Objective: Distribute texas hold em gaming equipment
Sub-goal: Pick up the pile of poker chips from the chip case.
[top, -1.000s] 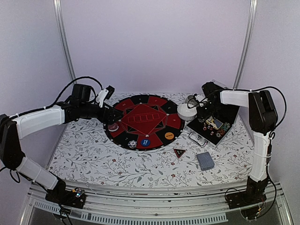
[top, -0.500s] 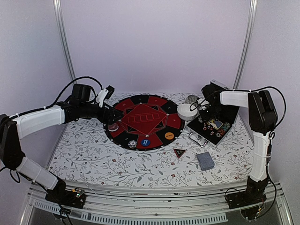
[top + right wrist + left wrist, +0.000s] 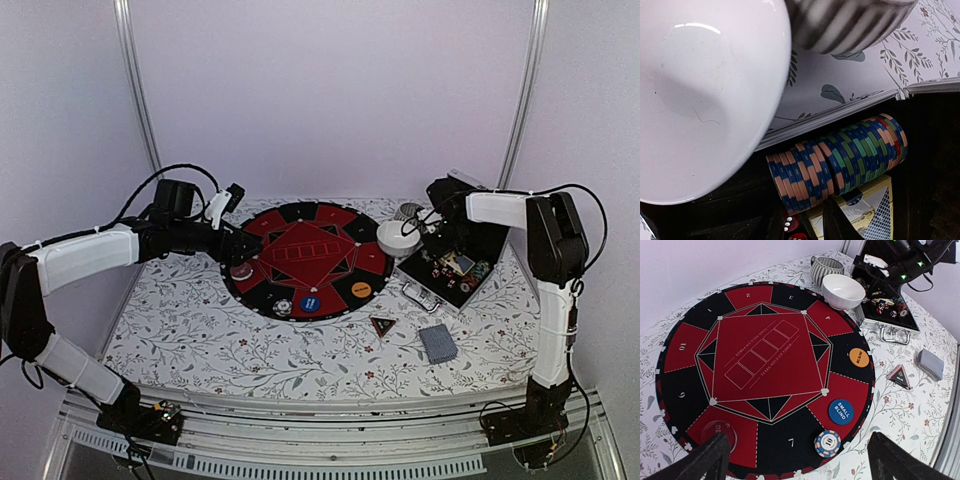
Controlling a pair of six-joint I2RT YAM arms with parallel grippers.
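Dozens of poker chips (image 3: 840, 160) beside the white bowl (image 3: 705, 100): probably rigid, slick; pinch across rims. Left claw (image 3: 799, 450) wide; right claw (image 3: 805, 222) narrow, hold unclear.

SMALL BLIND on blue disc (image 3: 841, 411); 10 on striped chip (image 3: 827, 443); TEXAS HOLD'EM POKER on round mat (image 3: 765, 315).

Striped chips (image 3: 840, 160) stand on edge in a row just ahead of the right gripper (image 3: 804, 226). Ahead of the left gripper (image 3: 800, 465), an orange disc (image 3: 859, 357) and a blue disc (image 3: 841, 411) lie flat.
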